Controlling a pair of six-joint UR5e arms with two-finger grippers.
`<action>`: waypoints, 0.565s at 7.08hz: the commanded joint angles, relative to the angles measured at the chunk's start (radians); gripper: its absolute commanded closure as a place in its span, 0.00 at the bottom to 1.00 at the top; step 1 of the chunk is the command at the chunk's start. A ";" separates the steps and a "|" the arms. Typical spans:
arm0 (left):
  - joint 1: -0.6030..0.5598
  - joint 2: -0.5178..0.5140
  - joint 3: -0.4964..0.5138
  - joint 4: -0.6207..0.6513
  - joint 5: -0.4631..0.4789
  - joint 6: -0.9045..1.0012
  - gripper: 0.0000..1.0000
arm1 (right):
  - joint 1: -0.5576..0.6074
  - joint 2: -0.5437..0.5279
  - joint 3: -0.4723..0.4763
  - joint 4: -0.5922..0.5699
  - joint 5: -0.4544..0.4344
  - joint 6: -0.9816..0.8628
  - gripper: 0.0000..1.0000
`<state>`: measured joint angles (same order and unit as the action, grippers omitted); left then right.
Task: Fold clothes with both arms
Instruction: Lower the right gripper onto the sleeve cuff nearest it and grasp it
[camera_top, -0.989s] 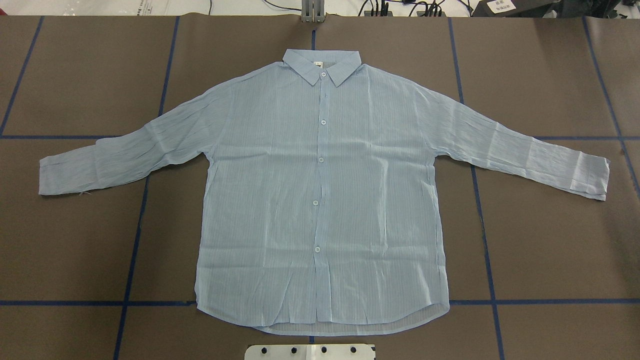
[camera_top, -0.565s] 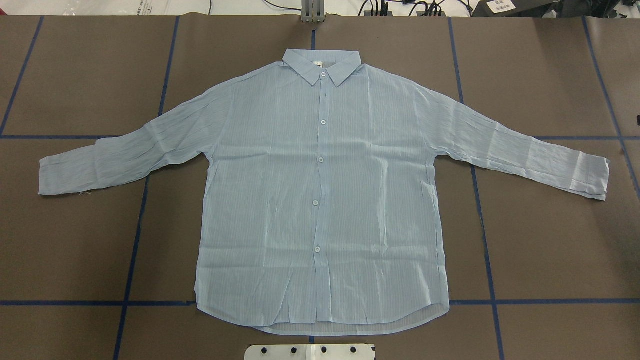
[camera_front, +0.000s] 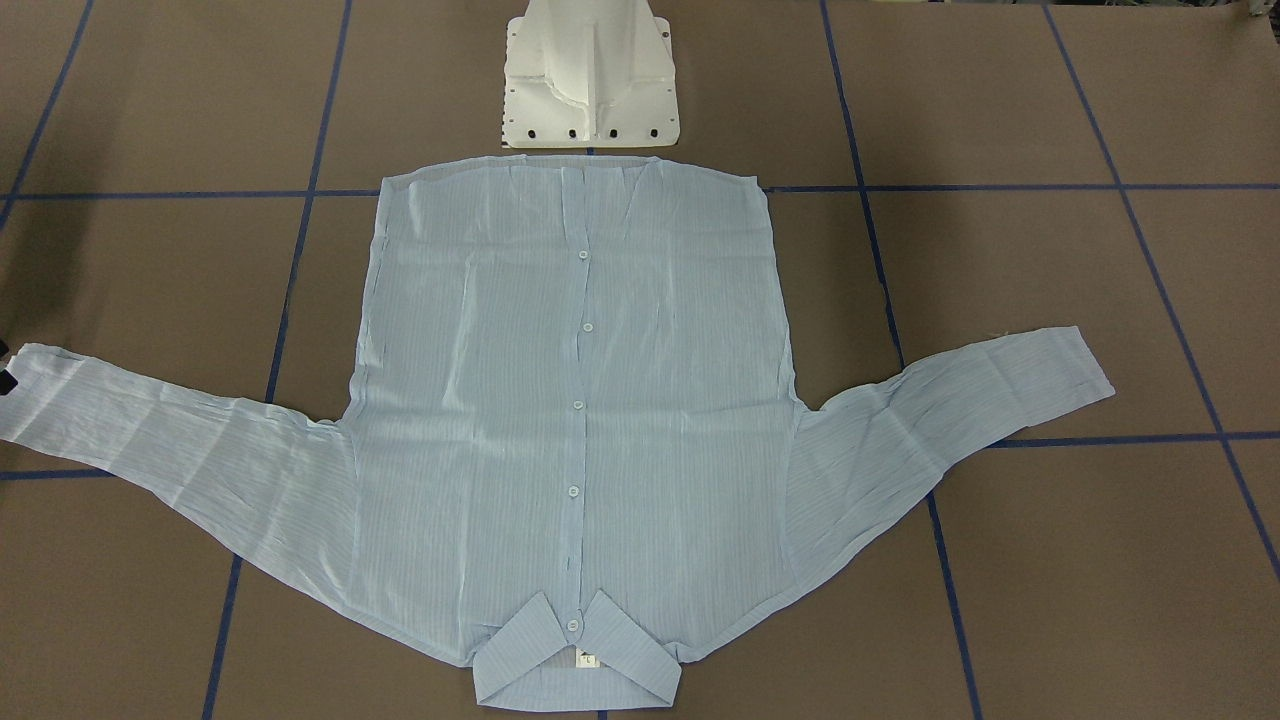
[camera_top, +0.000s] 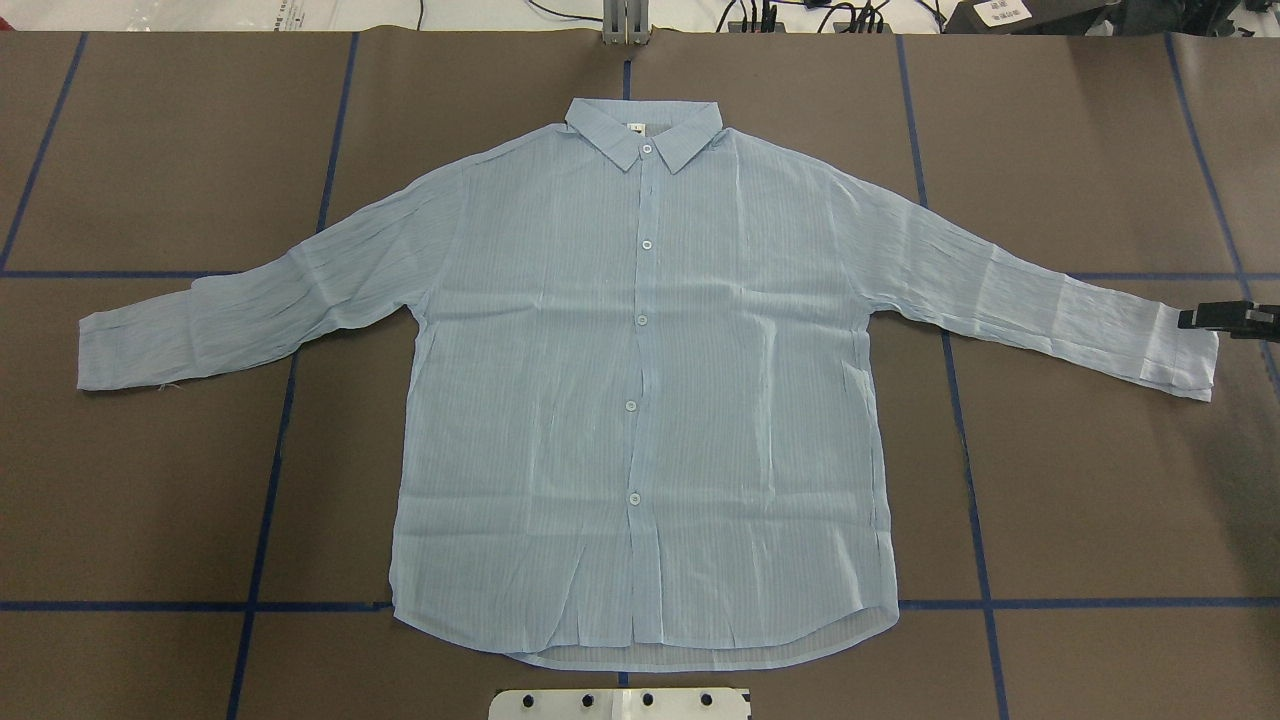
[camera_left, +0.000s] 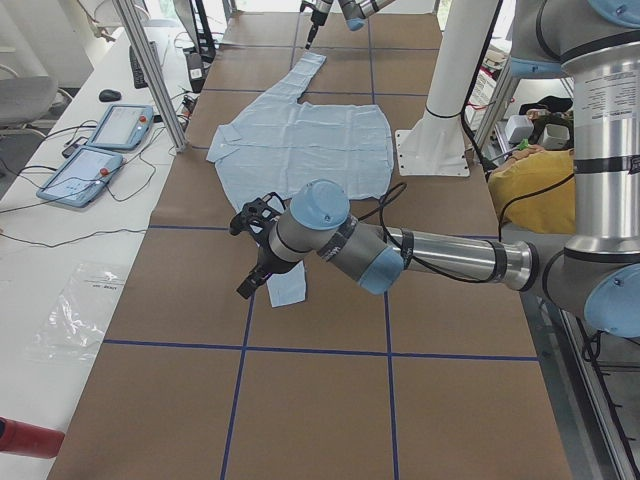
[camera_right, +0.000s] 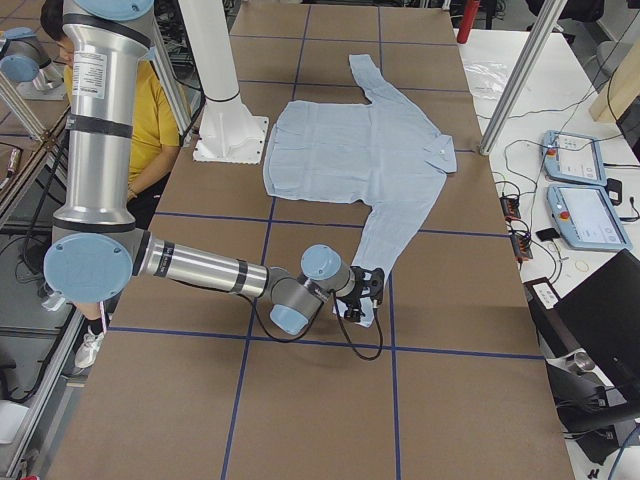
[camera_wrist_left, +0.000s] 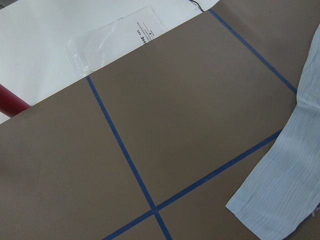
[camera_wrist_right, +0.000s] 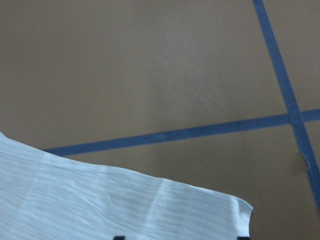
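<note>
Brown table (camera_top: 1100, 150), taped with blue grid lines (camera_top: 268, 480), carries your pale-blue shirt (camera_top: 640, 400): it lies flat and buttoned, front up, with its collar (camera_top: 645, 125) on the side away from the white pedestal (camera_front: 590, 80) and both sleeves spread outward. You'll find the right gripper (camera_top: 1200, 320) low at the far corner of the cuff (camera_top: 1185, 360) on the robot's right, jaws spread wide with the cuff's end between them in the wrist view; whether it touches the cloth is unclear. Your left gripper (camera_left: 252, 278) hangs well above the other cuff (camera_left: 288, 288), seen only from the side, so you cannot tell whether it is parted or closed.
</note>
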<state>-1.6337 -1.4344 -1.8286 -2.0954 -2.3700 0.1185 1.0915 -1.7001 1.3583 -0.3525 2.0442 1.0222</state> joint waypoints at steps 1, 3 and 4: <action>0.000 0.003 0.002 0.000 0.000 0.001 0.00 | -0.059 -0.030 0.002 0.006 -0.053 0.027 0.34; 0.000 0.008 0.000 0.000 0.000 0.001 0.00 | -0.079 -0.035 0.001 0.004 -0.062 0.025 0.39; 0.000 0.008 0.003 0.000 0.000 0.001 0.00 | -0.093 -0.042 0.001 0.006 -0.079 0.025 0.39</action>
<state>-1.6337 -1.4281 -1.8276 -2.0954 -2.3700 0.1196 1.0148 -1.7351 1.3592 -0.3475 1.9813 1.0475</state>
